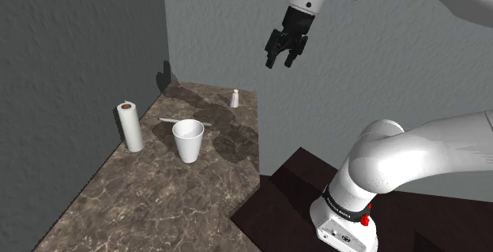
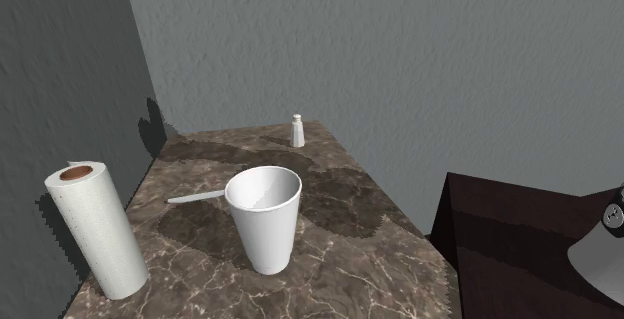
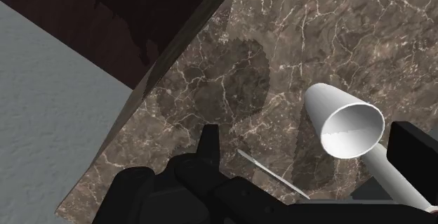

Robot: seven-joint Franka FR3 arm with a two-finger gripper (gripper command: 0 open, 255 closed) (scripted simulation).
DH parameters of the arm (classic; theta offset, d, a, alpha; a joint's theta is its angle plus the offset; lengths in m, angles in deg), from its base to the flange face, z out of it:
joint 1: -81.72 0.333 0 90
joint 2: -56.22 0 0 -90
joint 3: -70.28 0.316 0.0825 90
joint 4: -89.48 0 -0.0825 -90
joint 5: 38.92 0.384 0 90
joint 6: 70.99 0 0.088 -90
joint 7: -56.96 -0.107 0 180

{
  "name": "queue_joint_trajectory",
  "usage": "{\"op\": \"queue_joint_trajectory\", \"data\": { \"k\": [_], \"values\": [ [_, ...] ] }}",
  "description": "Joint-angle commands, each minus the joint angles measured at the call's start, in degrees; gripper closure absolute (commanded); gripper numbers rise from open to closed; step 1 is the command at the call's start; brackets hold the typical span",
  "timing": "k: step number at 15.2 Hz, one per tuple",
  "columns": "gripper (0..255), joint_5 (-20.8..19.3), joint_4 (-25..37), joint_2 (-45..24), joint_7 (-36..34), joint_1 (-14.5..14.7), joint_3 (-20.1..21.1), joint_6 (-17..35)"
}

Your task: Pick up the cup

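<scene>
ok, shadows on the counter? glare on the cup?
Shoulder view: dark shadows on the counter behind and beside the cup. Second exterior view: same patches, plus the paper roll shading the wall. Wrist view: rounded shadow near the cup; no glare.

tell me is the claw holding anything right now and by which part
Nothing is held. The claw hangs open in the air above the counter, well clear of the white cup standing upright on it.
</scene>
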Motion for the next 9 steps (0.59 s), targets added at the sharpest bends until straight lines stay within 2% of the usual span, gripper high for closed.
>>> {"op": "queue_joint_trajectory", "data": {
  "k": [1, 9],
  "values": [
    [0, 0.0, 0.0, 0.0, 0.0, 0.0, 0.0, 0.0],
    [0, 2.81, -4.95, -10.41, -3.55, 1.42, 3.37, 15.07]
  ]
}}
